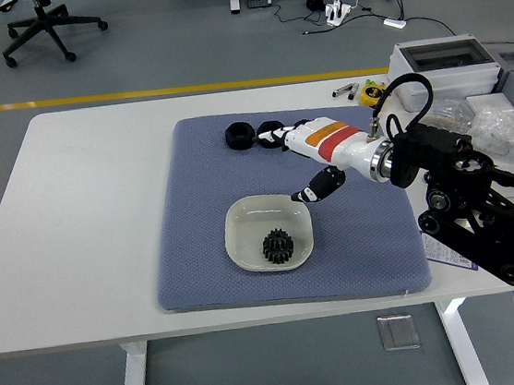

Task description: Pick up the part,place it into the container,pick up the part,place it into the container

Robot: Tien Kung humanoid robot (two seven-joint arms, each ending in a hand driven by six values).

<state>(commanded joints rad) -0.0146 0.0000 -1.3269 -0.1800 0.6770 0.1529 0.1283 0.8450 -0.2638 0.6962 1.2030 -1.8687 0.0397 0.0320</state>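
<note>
One gear (278, 245) in one dish (240, 220); two black nuts (239, 135) visible at 12 o'clock on one mat (195, 218).

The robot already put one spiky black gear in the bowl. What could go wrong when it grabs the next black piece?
The white right robot hand hangs open over a row of black nut-shaped parts lying close together on the blue mat. Its fingers could bump a neighbouring part and knock it away. Coming back, the hand might also clip the rim of the shallow white bowl, where the black gear already sits, and shift it.
</note>
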